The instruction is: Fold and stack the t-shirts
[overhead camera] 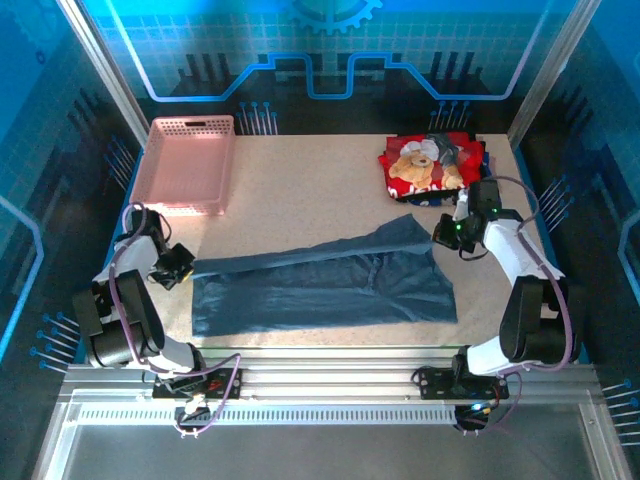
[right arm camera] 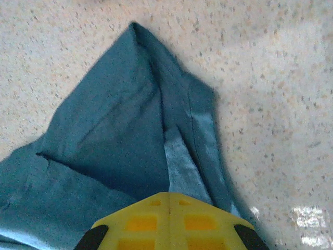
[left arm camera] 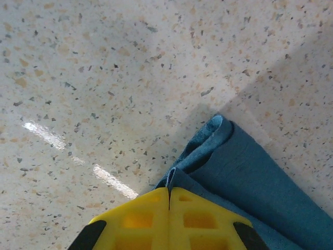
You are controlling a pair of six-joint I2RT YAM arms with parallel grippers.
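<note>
Your left fingers (left arm camera: 138, 221) and right fingers (right arm camera: 135, 224) are both clamped on the slate-blue t-shirt (overhead camera: 330, 285), but the left bite looks thin, so any uneven tug might slip it.

slate-blue shirt (right arm camera: 104, 146) cropped, lower stack (overhead camera: 437, 198) mostly hidden

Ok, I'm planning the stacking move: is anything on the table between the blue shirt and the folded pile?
Nothing visible does: bare table lies between the slate-blue shirt and the folded pile at far right. The pink basket sits far left, off that path.
</note>
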